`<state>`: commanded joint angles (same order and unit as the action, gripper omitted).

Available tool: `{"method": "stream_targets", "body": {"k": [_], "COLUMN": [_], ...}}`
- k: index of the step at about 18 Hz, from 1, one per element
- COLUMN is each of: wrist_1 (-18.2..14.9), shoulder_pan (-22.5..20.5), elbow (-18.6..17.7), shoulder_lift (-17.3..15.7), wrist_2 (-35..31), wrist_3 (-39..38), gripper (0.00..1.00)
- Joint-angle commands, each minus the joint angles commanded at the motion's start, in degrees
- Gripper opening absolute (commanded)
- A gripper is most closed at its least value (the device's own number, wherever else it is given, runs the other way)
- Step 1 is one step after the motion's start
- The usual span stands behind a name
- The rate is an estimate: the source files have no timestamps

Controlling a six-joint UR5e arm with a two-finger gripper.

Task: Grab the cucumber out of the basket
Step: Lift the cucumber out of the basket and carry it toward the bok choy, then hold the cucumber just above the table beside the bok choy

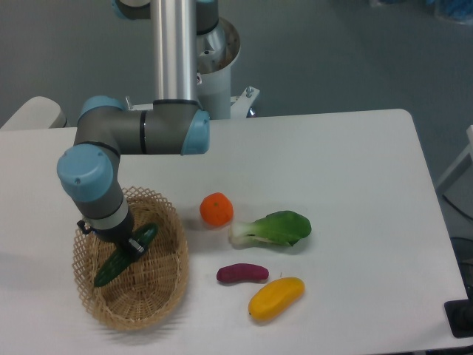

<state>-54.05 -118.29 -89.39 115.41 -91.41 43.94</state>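
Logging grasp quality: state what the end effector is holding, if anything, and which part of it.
The end effector is shut on the cucumber, gripping it a little above its middle, toward the upper-right end. The cucumber hangs tilted over the basket.

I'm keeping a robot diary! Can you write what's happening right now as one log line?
phase: lifting | hand: shut on cucumber | cucumber: tilted, over basket | on table: orange, bok choy

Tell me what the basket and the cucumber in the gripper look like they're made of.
The basket looks like light tan woven wicker: visible weave with an open lattice rim, matte finish. The cucumber is dark green with a smooth, slightly glossy skin; whether it is real or a plastic model can't be told from this view. The gripper appears closed on it.
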Motion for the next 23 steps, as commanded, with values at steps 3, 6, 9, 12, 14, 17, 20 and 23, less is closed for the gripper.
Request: {"method": "stream_targets", "body": {"k": [3,6,9,12,14,17,20,23], "wrist_1": [-1.8,-4.4,-9.7,-13.2,-13.4,-13.6,-13.8,-13.8], "shoulder_pan": [-3.9,-9.6,-14.8,-19.6,-22.6,-26.1,-28.0,-29.4], "elbow": [1.4,2.3,5.2,8.4,9.5,9.9,9.8,9.8], "shoulder_lift": [-1.8,-3.4,-4.1,-3.8,-3.5,-3.5,-3.3,-3.3], "wrist_2": [0.0,0.3,0.6,1.6,3.7,4.1,4.3,4.3], "wrist_3": [5.4,12.5,20.3,28.2,31.7,38.2,42.4,44.9], "gripper": [0.32,0.32,0.32,0.32,0.32,0.32,0.32,0.32]}}
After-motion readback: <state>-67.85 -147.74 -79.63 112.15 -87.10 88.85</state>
